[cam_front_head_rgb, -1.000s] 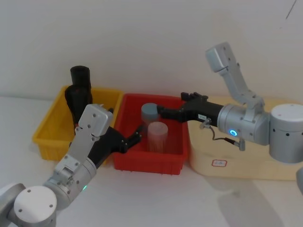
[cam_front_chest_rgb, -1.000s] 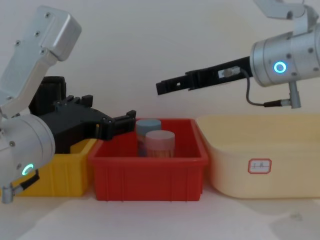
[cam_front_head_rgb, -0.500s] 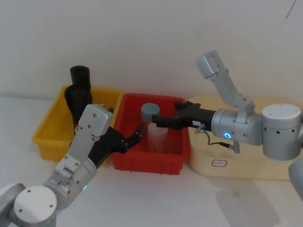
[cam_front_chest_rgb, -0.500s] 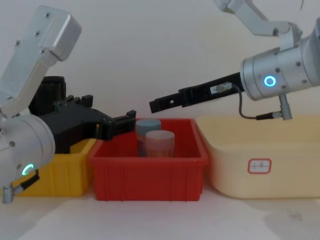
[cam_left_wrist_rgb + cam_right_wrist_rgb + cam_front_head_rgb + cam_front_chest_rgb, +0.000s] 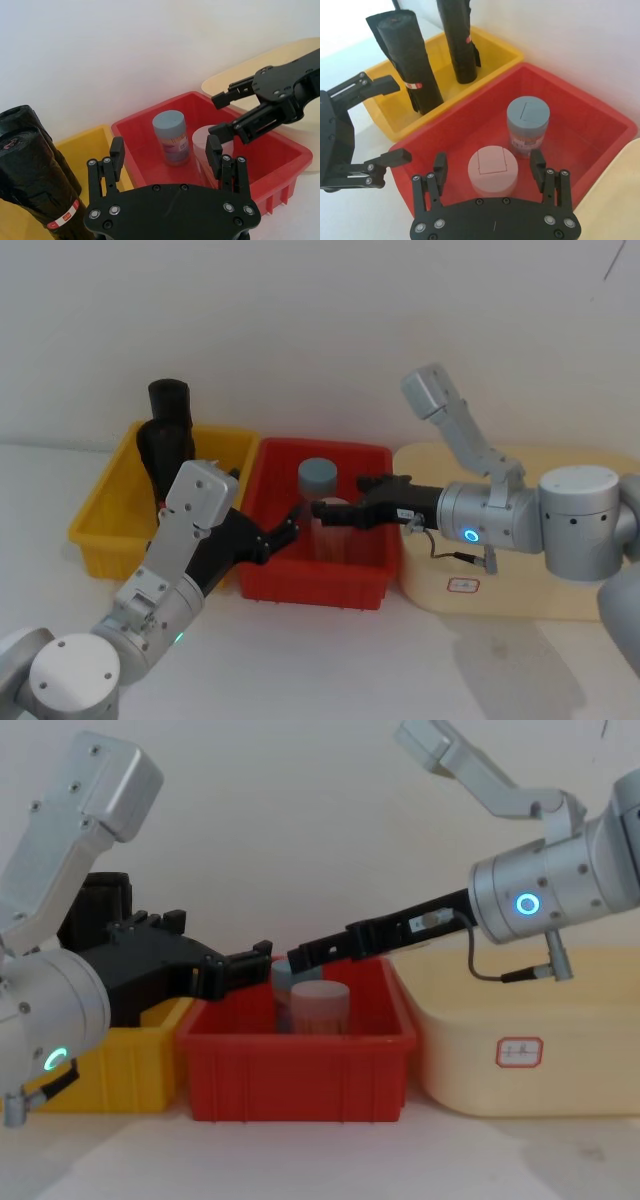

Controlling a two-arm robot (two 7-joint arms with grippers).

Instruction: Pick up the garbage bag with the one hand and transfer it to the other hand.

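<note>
Right wrist view gives me the garbage bag (image 5: 405,60) standing near upright in the yellow bin (image 5: 492,45), long axis vertical, banded end low; I judge it light, soft and slippery, best pinched mid-roll, with left gripper (image 5: 165,147) and right gripper (image 5: 489,160) both spread wide, empty.

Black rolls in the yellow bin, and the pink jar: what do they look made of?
Black rolls: thin plastic film, judging by the wrinkles and dull sheen. Each wears a red-and-white band, likely paper. Pink jar: probably translucent plastic with a smooth matte lid, though glass can't be ruled out.
</note>
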